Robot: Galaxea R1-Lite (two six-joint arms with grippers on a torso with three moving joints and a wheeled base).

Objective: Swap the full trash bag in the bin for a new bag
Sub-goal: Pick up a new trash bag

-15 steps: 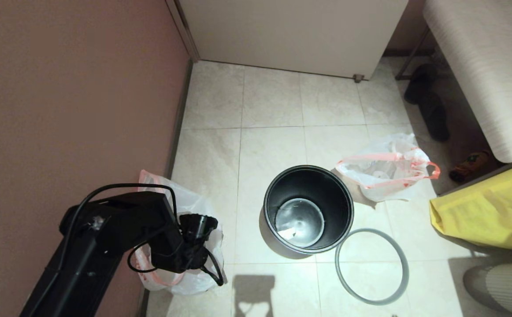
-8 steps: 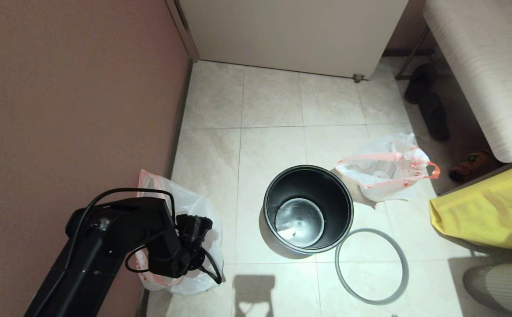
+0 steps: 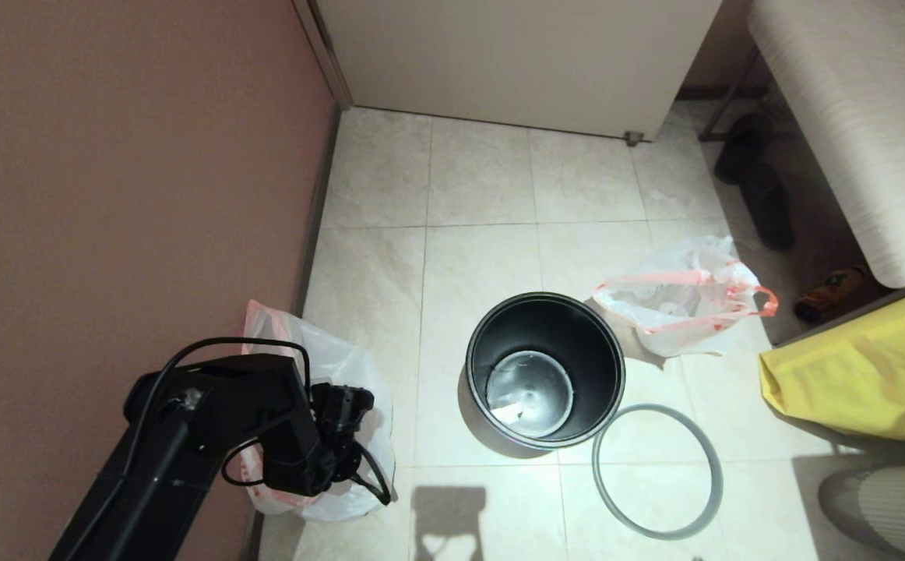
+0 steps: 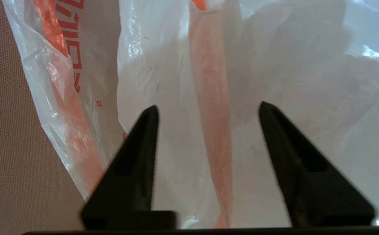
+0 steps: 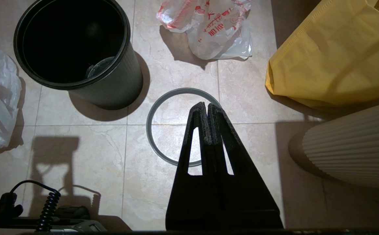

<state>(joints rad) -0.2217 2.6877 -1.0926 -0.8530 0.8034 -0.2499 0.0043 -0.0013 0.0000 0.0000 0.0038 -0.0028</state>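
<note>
The black bin [image 3: 499, 327] stands open mid-floor with no bag in it; its grey hoop [image 3: 597, 475] lies flat on the tiles beside it. The full trash bag [image 3: 678, 300], with white cups showing through, lies on the floor to the bin's far right. The new bag [image 3: 343, 362], plain film with a pink-red band, slumps by the wall on the left. My left gripper [image 3: 341, 456] is down at this bag and open, and the bag's pink-red band [image 4: 209, 98] runs between the fingers without being pinched. My right gripper [image 5: 206, 106] is shut on nothing, hanging above the hoop [image 5: 148, 127].
A brown wall [image 3: 125, 195] runs close along the left. A yellow fabric bag [image 3: 857, 374] and a ribbed pale object [image 5: 352, 147] stand at the right. A white door [image 3: 515, 54] closes the back, and dark shoes [image 3: 756, 187] lie under a bench.
My left arm has dropped and drawn back a little, bringing its gripper lower onto the bag by the wall. The bin, the hoop and the other bag have not moved.
</note>
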